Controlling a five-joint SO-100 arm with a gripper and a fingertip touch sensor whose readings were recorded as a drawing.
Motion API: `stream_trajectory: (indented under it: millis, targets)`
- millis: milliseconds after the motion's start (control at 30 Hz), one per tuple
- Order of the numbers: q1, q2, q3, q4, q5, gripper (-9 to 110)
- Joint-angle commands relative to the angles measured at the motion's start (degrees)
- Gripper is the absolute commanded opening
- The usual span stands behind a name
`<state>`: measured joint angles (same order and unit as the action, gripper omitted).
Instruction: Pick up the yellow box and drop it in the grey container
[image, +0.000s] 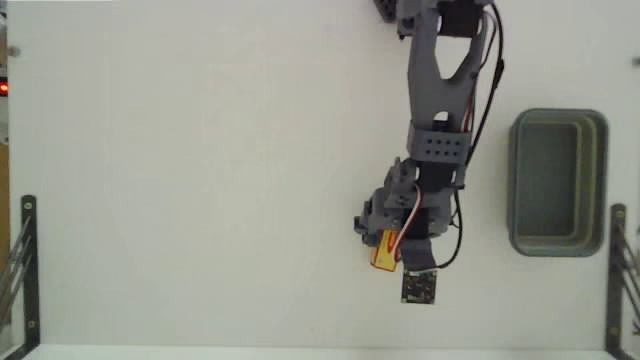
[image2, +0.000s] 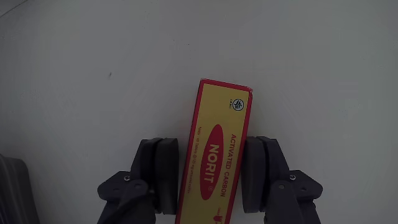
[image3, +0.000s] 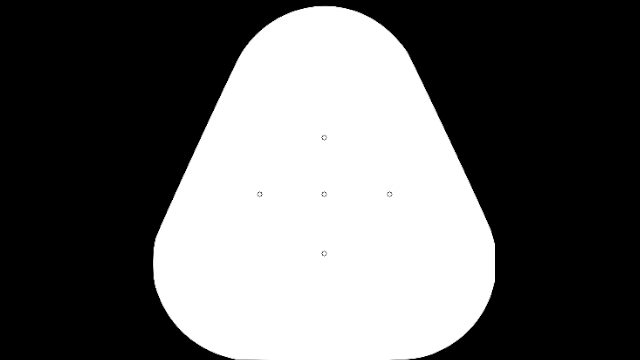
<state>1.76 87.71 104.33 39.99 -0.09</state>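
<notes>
surface: plain white tabletop (image: 200, 180), bare and matte; black metal brackets at the lower left and lower right edges of the fixed view.
arm: grey printed arm reaches down from the top centre-right of the fixed view, wrist bent over the lower middle.
gripper: gripper (image2: 210, 180) straddles the box, one dark pad on each long side; the right pad looks in contact, a sliver of gap may remain on the left, so closing or just closed. i cannot tell whether the box has left the table.
yellow box: yellow box (image2: 216, 155), lower centre of the wrist view, long axis running up the frame; in the fixed view only a yellow corner (image: 384, 255) shows under the wrist.
grey container: grey container (image: 516, 180), right side of the fixed view, well apart from the box, open and empty as far as seen.
handling: judged light, thin card, glossy print; likely to dent or slip under a hard squeeze.
hold: across the narrow width near mid-length, moderate pressure.
</notes>
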Motion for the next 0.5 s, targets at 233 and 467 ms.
stream_trajectory:
  millis: [233,467]
  targets:
    - [0.6,1.4,-0.1,-0.7,0.1,57]
    - [0.6,1.4,-0.1,-0.7,0.1,55]
